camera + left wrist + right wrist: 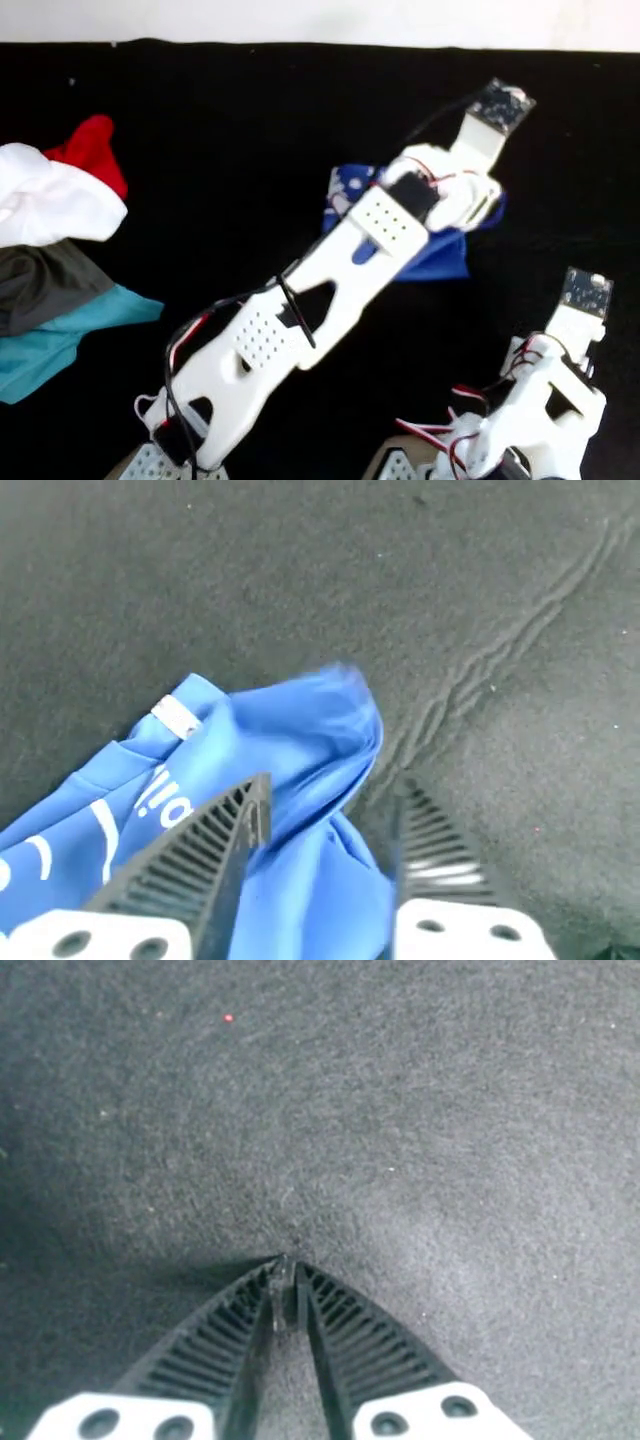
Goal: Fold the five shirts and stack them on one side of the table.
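Observation:
A crumpled blue shirt (440, 255) with white print lies right of the table's middle. My left arm stretches diagonally over it, and my left gripper (492, 203) sits at the shirt's far right edge. In the left wrist view that gripper (335, 785) is open, with a raised fold of the blue shirt (290, 730) lying between its fingers. At the left edge a pile holds a red shirt (95, 150), a white shirt (50, 200), a dark grey shirt (45, 280) and a teal shirt (60, 335). My right gripper (288, 1265) is shut and empty, low over bare cloth at the front right (572, 335).
The black table cover (220, 120) shows wrinkles (520, 630) just beyond the blue shirt. Open cover lies between the pile and the blue shirt and along the far side. A pale wall borders the far edge.

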You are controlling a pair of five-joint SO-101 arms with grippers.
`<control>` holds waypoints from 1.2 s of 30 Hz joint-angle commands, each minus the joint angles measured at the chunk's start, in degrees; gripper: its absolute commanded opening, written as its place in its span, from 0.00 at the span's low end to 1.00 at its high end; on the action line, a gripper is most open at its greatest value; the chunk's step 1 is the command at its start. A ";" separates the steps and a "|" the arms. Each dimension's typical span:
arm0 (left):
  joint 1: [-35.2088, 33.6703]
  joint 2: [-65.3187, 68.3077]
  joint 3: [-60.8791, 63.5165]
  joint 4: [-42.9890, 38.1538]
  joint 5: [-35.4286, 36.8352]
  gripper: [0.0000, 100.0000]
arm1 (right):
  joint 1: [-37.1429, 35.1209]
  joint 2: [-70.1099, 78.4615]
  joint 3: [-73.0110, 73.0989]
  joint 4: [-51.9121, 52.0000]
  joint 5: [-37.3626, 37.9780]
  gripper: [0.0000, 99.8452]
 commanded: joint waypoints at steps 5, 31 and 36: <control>-9.10 -1.98 -5.67 8.44 0.44 0.00 | 1.19 -0.04 1.19 -1.19 -0.70 0.01; 6.20 5.76 -13.93 27.87 0.35 0.01 | 1.19 -0.04 1.10 -1.19 -0.70 0.01; -0.40 8.31 -15.87 25.85 0.09 0.01 | 1.19 0.04 1.10 -1.19 -0.70 0.01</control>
